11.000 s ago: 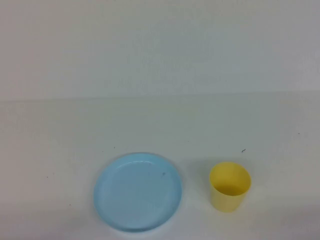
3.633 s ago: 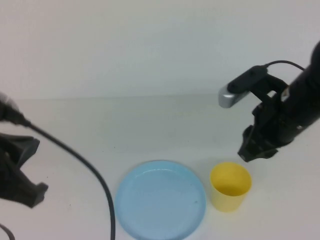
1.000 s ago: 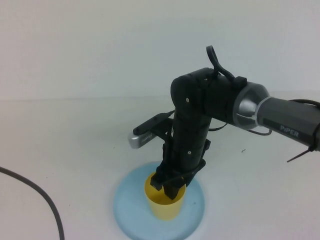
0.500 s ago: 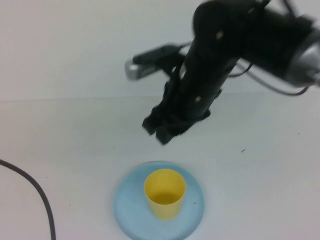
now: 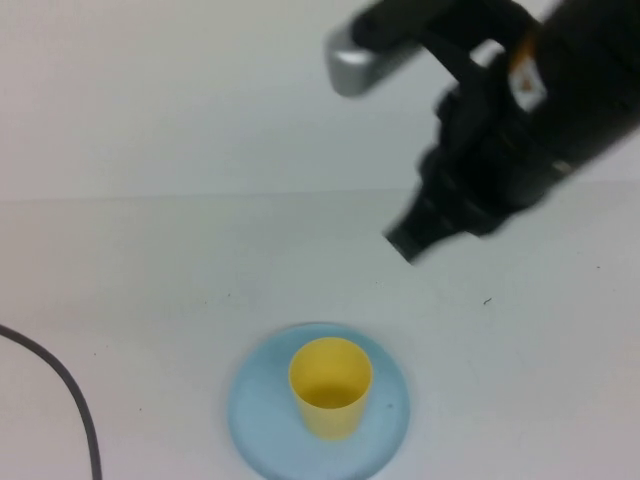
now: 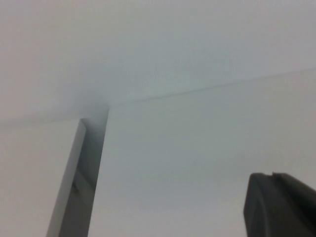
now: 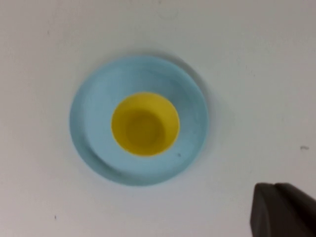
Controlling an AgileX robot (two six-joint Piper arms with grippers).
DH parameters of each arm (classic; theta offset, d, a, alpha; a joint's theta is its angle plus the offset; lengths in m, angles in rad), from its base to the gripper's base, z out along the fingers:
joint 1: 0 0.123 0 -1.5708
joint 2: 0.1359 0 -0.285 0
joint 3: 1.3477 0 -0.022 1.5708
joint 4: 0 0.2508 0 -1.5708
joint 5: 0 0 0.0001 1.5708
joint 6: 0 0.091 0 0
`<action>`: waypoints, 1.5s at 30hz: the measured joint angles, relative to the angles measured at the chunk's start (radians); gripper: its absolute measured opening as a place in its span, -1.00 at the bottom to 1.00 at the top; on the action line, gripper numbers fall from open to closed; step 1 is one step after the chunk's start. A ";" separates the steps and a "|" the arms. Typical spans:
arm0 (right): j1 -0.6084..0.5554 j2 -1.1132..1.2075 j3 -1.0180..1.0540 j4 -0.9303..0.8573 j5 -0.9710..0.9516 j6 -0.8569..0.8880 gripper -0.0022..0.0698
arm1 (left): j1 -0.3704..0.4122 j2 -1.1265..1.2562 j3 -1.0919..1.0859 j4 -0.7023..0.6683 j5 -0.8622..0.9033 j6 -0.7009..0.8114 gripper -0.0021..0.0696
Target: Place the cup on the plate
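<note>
The yellow cup (image 5: 330,386) stands upright in the middle of the light blue plate (image 5: 385,420) near the table's front edge. In the right wrist view the cup (image 7: 144,123) sits inside the plate (image 7: 91,113), seen from above. My right gripper (image 5: 408,243) hangs high above the table, behind and to the right of the cup, shut and empty; its fingertips (image 7: 276,197) lie together. My left gripper (image 6: 271,177) is out of the high view; its wrist view shows it shut and empty over bare white table.
A black cable (image 5: 62,385) curves across the table's front left. A table edge with a gap (image 6: 81,168) shows in the left wrist view. A small dark speck (image 5: 487,300) lies on the white table to the right of the plate.
My right arm has risen and swung right, away from the cup. The cup stays upright on the plate, let go since a second ago.
</note>
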 joint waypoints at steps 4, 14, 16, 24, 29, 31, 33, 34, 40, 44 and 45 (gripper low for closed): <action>0.002 -0.154 0.185 -0.010 -0.023 0.008 -0.93 | 0.020 0.000 0.000 0.000 0.014 0.000 -0.94; 0.002 -0.571 0.463 0.041 -0.060 0.010 -0.93 | 0.365 -0.002 0.000 -0.044 -0.345 -0.027 -0.94; 0.002 -0.616 0.465 0.045 -0.020 0.002 -0.93 | 0.441 -0.013 0.002 -0.047 -0.427 -0.027 -0.94; -0.003 -0.715 0.465 -0.042 0.000 -0.027 -0.93 | 0.529 -0.162 0.078 -0.051 -0.506 -0.027 -0.94; -0.184 -0.838 0.549 0.013 -0.223 -0.030 -0.94 | 0.529 -0.347 0.272 -0.045 -0.612 -0.027 -0.94; -0.313 -0.929 0.656 0.086 -0.439 -0.032 -0.94 | 0.529 -0.433 0.370 -0.030 -0.679 -0.027 -0.94; -0.426 -1.031 0.777 0.153 -0.622 -0.045 -0.94 | 0.529 -0.524 0.463 -0.018 -0.744 -0.027 -0.94; -0.483 -1.085 0.849 0.179 -0.712 -0.054 -0.94 | 0.529 -0.562 0.497 -0.016 -0.765 -0.027 -0.94; -0.713 -1.341 1.261 0.203 -1.051 -0.118 -0.94 | 0.529 -0.579 0.609 0.110 -0.883 -0.066 -0.94; -0.756 -1.432 1.454 0.190 -1.086 -0.162 -0.94 | 0.527 -0.579 0.607 0.238 -0.858 -0.180 -0.94; -0.759 -1.446 1.498 0.190 -1.086 -0.164 -0.94 | 0.527 -0.579 0.607 0.263 -0.858 -0.198 -0.94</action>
